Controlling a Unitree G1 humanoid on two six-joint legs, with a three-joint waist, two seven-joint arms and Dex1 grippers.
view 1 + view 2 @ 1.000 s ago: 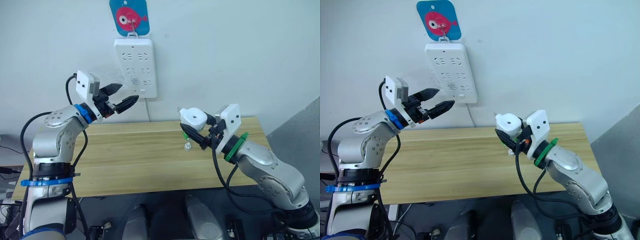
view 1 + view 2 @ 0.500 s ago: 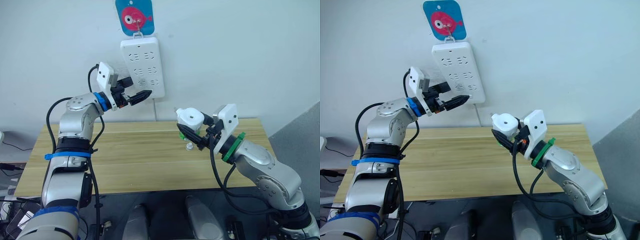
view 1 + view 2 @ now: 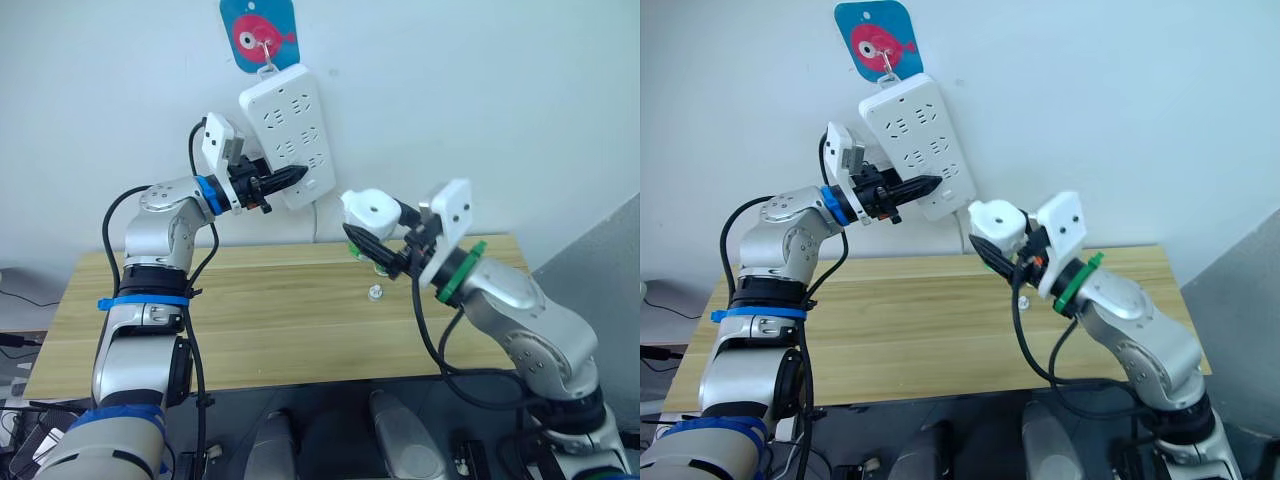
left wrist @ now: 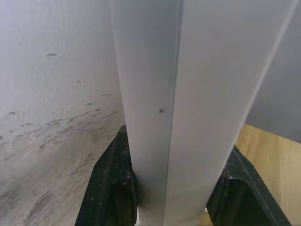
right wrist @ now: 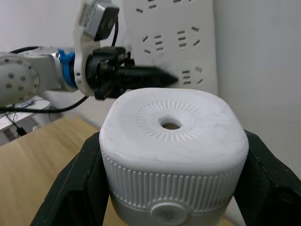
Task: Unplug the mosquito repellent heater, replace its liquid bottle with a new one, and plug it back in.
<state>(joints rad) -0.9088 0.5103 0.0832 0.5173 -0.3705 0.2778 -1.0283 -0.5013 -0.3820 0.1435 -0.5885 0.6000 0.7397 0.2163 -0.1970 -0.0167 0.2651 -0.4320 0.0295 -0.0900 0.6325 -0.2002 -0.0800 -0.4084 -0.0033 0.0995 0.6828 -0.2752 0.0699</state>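
My right gripper (image 3: 375, 230) is shut on the mosquito repellent heater (image 3: 368, 212), a white rounded unit with a round hole (image 5: 170, 125) in its top. I hold it in the air above the table, just right of the power strip (image 3: 290, 135). A bit of green bottle (image 3: 358, 250) shows under the heater. My left gripper (image 3: 290, 178) is shut on the strip's lower edge (image 4: 174, 117), one black finger (image 4: 113, 188) on each side. The strip hangs tilted from its wall hook.
The wooden table (image 3: 250, 310) stands below both arms, against the white wall. A small pale object (image 3: 375, 293) lies on it under the heater. A blue card with a pink fish (image 3: 258, 35) hangs above the strip.
My left gripper reached the power strip and closed on its lower edge; the strip now hangs tilted. My right arm lifted the heater up and leftward, closer to the strip.
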